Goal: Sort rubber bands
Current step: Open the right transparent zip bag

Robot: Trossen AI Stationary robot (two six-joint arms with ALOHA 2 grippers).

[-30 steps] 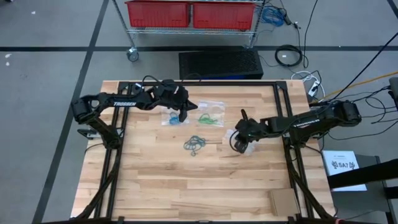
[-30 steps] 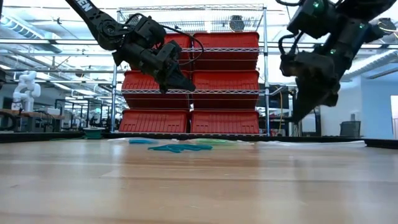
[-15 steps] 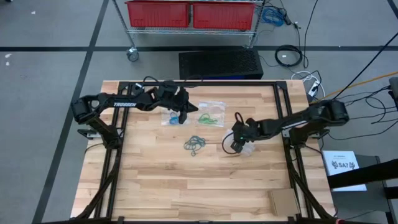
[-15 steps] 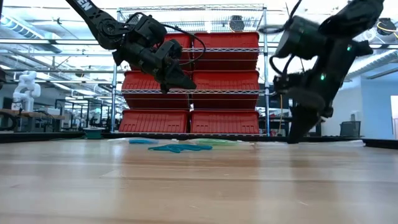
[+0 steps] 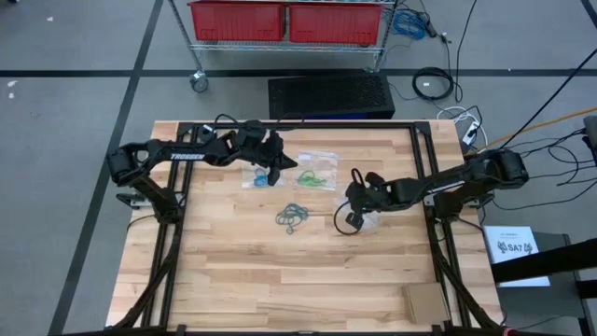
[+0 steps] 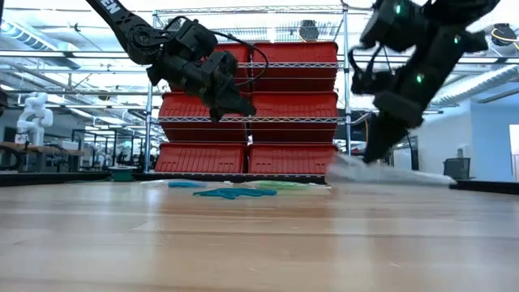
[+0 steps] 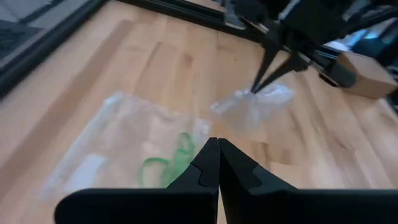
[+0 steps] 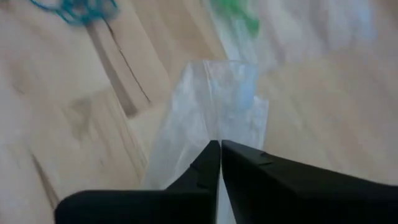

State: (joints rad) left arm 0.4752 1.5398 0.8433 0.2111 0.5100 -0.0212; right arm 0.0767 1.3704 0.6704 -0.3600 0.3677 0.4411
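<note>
Rubber bands (image 5: 295, 217): thin tangled loops on wood

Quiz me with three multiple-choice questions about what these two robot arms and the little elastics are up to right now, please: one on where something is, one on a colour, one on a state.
1. Where is the loose pile of rubber bands?
A. On the bare wood mid-table
B. In a red bin
C. On the floor

2. What colour are the bands inside the bag near the left gripper?
A. Red
B. Green
C. Yellow

3. What is the right gripper doing?
A. Hanging open over nothing
B. Shut on a clear bag
C. Resting flat on the table

Answers:
1 A: the high view shows the pile on the table between the two arms.
2 B: the left wrist view shows green loops through the clear plastic.
3 B: its own wrist view shows the closed fingers pinching the bag's edge.
</note>
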